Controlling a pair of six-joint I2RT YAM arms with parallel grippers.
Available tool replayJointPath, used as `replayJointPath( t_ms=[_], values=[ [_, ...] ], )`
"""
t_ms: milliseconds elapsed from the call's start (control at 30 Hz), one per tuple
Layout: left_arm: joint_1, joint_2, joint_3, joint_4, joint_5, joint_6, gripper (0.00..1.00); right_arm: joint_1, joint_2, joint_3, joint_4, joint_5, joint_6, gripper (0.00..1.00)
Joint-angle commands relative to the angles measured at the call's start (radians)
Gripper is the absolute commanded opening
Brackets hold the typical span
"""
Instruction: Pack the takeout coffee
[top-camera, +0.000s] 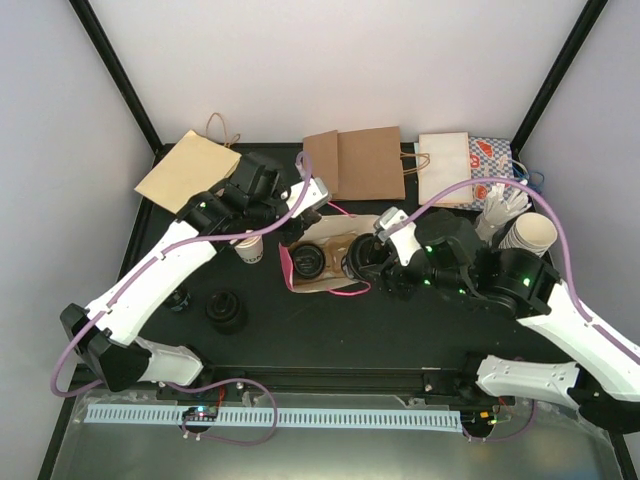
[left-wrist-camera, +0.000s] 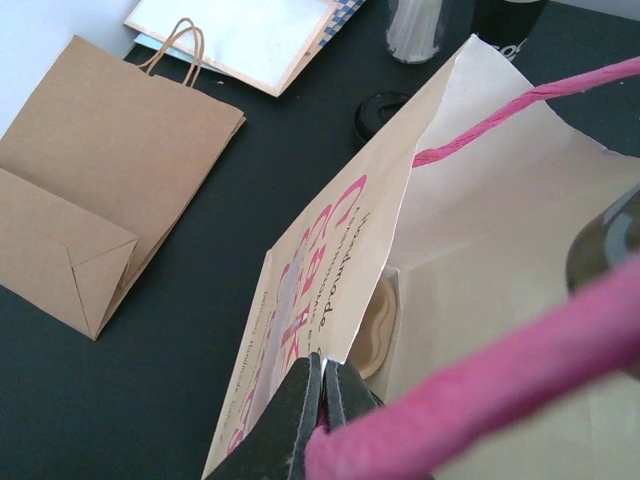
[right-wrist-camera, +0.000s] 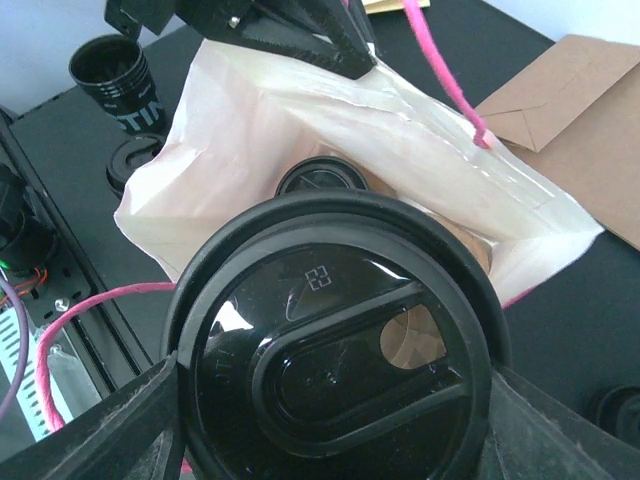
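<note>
Black-lidded cup (right-wrist-camera: 330, 340) sits clamped in the right gripper (right-wrist-camera: 330, 430) at the bag (right-wrist-camera: 250, 120) mouth; left gripper (left-wrist-camera: 322, 400) pinches its rim. Slip there, mouth collapses, cup snags!

Right fingers (right-wrist-camera: 95, 430) cut off at frame bottom; everything under black lid (right-wrist-camera: 335, 350) out of sight.

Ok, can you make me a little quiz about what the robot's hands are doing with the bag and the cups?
1. True or false: the left hand is pinching the edge of the pink-handled bag.
2. What does the right hand hold? A) a black-lidded cup B) a brown bag C) nothing
3. Fill in: a second lidded cup lies ___ the bag.
Key: 1 true; 2 A; 3 inside.
</note>
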Motion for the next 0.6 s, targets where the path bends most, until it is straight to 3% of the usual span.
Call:
replayJointPath(
  t_ms=[0, 200, 567],
  values=[
    [-0.016, -0.040, -0.007, 0.037, 0.001, -0.001, 0.02, 0.032, 0.012, -0.024, 0.048, 0.056, -0.018, 0.62],
    [-0.038, -0.053, -0.041, 0.041, -0.001, -0.012, 0.02, 0.111, 0.037, -0.064, 0.048, 0.135, -0.024, 0.61],
    [-0.070, -0.078, -0.094, 0.064, -0.001, -0.042, 0.02, 0.225, 0.009, -0.162, 0.060, 0.092, -0.024, 0.59]
  ],
)
